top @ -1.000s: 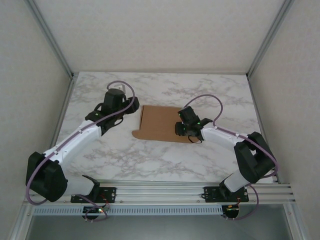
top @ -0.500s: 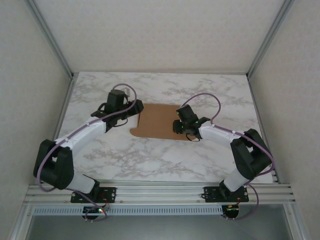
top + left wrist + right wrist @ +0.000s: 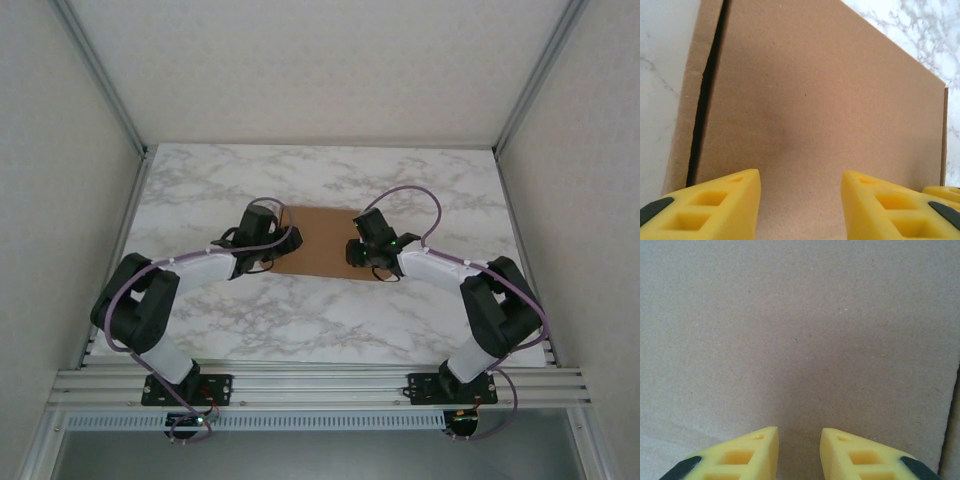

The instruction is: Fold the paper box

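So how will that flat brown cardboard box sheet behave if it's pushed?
The brown cardboard sheet lies flat and thin, so it probably slides easily on the smooth marble table. Its cut slit suggests the flaps likely hinge there.

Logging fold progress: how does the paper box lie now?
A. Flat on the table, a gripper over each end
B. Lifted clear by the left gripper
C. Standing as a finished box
A: the paper box lies flat on the marble table, with the left gripper over its left end and the right gripper over its right end, fingers apart above the cardboard.
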You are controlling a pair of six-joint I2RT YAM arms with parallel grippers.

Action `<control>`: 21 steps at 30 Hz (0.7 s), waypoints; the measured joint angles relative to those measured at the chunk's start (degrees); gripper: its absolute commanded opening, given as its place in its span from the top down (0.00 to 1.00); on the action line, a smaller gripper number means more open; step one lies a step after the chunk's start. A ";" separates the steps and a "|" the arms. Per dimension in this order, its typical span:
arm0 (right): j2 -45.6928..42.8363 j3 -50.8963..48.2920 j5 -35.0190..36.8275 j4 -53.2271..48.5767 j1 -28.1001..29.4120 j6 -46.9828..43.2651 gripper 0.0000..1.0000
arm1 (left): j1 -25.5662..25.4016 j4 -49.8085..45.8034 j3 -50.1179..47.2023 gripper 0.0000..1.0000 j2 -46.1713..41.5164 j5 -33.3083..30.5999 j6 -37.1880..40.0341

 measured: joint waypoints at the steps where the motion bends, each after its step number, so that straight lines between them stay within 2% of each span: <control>1: -0.26 0.00 -0.37 -0.17 -0.13 0.00 0.69 | 0.02 1.11 -0.26 0.55 0.15 -0.20 -0.28; 8: -4.35 -0.02 -2.95 -5.97 -0.28 -1.29 0.61 | 0.15 0.85 0.07 0.51 -0.28 -0.42 -0.66; 14: -11.08 0.02 -4.00 -8.96 -2.84 -3.30 0.53 | 0.39 -8.57 5.60 0.36 -4.48 -5.11 2.27; 18: -11.37 0.13 -2.71 -10.82 -6.27 -4.15 0.35 | 1.92 -10.23 9.86 0.25 -5.44 -9.09 3.87; 21: -10.69 0.31 0.31 -12.79 -8.61 -3.74 0.25 | 3.34 -11.06 10.12 0.22 -4.72 -11.56 4.79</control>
